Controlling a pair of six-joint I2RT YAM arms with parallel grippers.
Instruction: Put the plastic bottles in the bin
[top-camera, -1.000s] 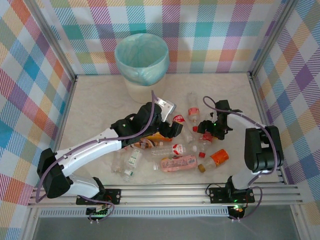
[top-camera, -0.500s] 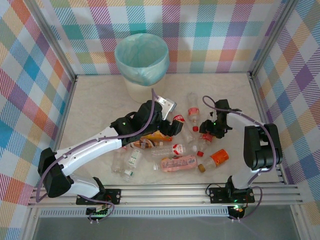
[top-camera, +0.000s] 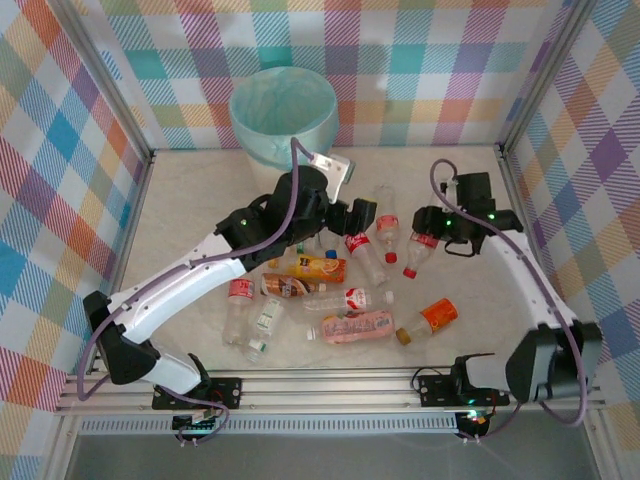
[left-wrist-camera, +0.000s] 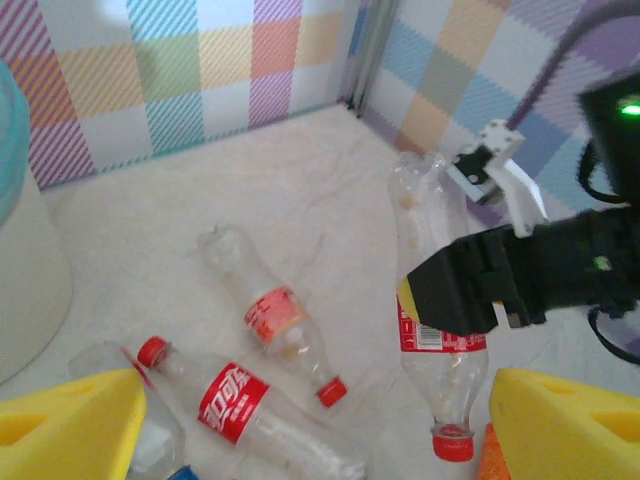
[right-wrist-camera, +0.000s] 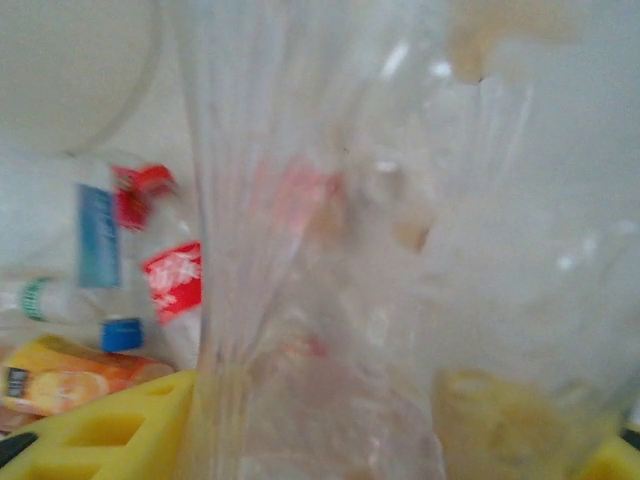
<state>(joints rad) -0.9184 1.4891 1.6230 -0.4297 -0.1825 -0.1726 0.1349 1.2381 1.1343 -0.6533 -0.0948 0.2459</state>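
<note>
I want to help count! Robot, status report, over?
Left gripper open, empty. Right gripper shut on red-label bottle. Bin back-left; left arm between, mind it.

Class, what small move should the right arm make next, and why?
Probably swing left toward the bin: the right gripper grips a red-labelled bottle, cap down, and the bin stands at the far left.

The bin stands at the far edge of the bench. The left tool hangs over the far side of the bottle heap, a little in front of the bin. The right tool clamps a red-labelled bottle, its red cap pointing toward the near edge. Other bottles lie scattered on their sides across the middle of the bench.
</note>
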